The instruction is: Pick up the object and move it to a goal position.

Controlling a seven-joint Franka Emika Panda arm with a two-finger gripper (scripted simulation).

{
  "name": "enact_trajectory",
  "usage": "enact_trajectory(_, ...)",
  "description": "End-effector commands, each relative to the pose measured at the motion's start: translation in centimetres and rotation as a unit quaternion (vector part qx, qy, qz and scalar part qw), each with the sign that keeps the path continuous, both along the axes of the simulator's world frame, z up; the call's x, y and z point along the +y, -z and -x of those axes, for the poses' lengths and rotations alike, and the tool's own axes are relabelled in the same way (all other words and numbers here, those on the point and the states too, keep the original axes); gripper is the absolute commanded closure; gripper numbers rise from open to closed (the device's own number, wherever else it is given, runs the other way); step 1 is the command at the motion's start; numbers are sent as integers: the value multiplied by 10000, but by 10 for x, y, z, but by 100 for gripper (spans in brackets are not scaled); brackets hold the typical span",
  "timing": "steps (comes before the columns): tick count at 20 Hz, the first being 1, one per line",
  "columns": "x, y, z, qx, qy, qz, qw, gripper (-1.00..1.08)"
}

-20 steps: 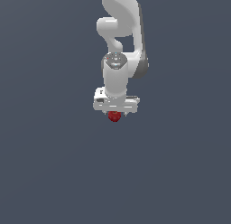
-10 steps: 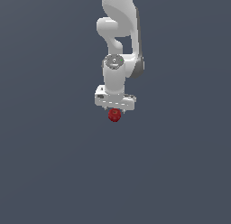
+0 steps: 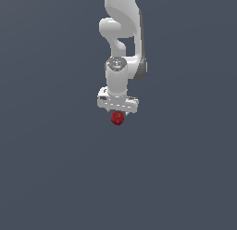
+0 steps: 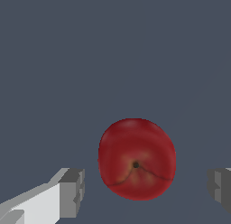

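Apple (image 3: 117, 118), dark red & glossy, sits just below the white claw (image 3: 117, 114) in the exterior view, right at the claw's 6 o'clock. Wrist view: apple (image 4: 136, 159) lies between the two fingertips (image 4: 72, 193), w/ a clear gap on each side, so neither pad touches it. Claw (image 4: 146, 187) is spread wide, much wider than the apple, holding nothing. Apple shows a small dark dimple w/ faint lines running out from it. Arm (image 3: 121, 34) comes down from 12 o'clock in the exterior view, wrist roughly vertical, claw bar slightly tilted. Tabletop (image 3: 55, 169) is a plain grey-blue surface; no edges in view, open room at 3, 6 & 9 o'clock of the apple. Can't tell from either view whether the apple rests on the tabletop or how high the claw sits above it.
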State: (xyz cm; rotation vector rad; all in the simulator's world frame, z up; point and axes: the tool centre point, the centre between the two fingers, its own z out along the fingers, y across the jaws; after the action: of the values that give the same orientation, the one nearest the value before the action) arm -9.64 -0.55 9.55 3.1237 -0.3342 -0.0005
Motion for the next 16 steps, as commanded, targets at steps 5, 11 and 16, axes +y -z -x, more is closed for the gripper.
enact_trajectory(5,0,18,1,1,7,1,10000,-92)
enact_trajectory(11,0,43,2,-1,13,1,10000,-92)
enact_trajectory(16,0,49,2,-2,16,0,10000,-92)
